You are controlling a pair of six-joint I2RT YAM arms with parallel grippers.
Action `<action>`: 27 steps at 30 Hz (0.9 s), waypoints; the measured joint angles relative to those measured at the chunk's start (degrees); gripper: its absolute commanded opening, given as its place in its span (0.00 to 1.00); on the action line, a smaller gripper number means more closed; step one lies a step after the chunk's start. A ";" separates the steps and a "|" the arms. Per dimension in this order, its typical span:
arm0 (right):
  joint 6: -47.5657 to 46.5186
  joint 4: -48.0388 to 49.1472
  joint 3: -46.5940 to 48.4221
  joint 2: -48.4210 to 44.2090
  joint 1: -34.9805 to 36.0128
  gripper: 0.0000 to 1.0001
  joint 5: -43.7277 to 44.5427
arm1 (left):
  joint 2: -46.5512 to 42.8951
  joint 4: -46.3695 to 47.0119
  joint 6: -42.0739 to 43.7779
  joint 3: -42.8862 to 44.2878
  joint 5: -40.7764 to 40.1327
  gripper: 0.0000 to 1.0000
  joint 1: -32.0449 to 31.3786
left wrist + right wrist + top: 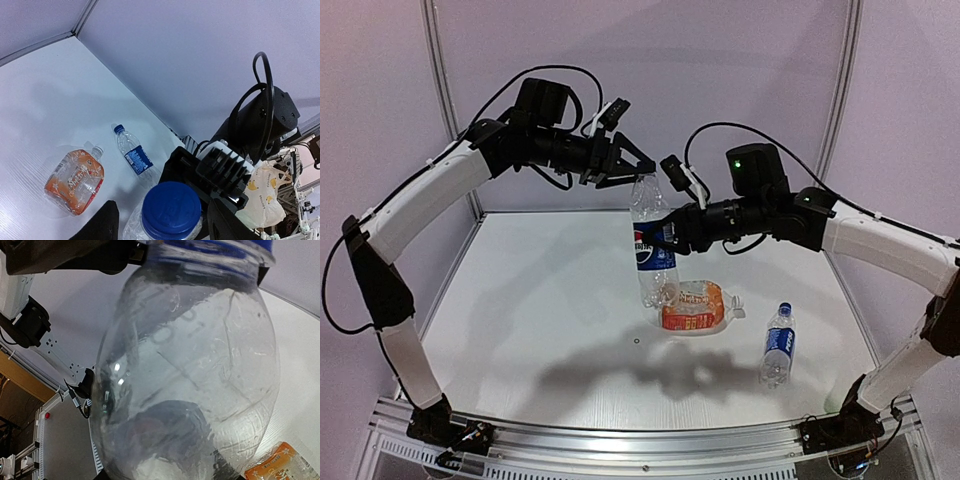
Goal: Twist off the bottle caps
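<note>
A tall clear bottle [652, 245] with a blue label is held in the air above mid-table. My right gripper [668, 232] is shut on its body at label height; in the right wrist view the bottle [200, 340] fills the frame. Its blue cap [171, 210] sits between my left gripper's [162, 214] fingers, which stand apart on either side with a gap showing. From above, the left gripper [638, 172] hovers at the bottle's top. An orange-labelled squat bottle [694, 308] lies beside it, its whitish cap [97, 150] on. A slim blue-labelled bottle [777, 345] lies to the right with its blue cap [118, 128] on.
The white table [520, 300] is walled at the back and sides by pale panels and metal posts. An aluminium rail [640, 445] runs along the near edge between the arm bases. A printed plastic bag [262, 192] hangs beyond the table.
</note>
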 measured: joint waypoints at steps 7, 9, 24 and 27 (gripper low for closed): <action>-0.02 0.17 0.00 0.15 0.00 0.44 -0.37 | 2.49 0.50 -0.63 2.78 1.57 0.16 -0.04; 0.20 -0.02 0.00 0.20 0.00 0.51 -0.55 | 2.60 0.59 -0.02 2.84 1.62 0.02 -0.04; 3.91 8.33 0.68 0.26 0.11 0.99 7.26 | 0.15 -4.33 0.85 3.93 -6.91 0.00 1.14; 4.22 11.06 0.83 0.66 0.11 0.99 7.10 | -2.97 -4.00 -0.46 3.28 -8.31 0.00 2.73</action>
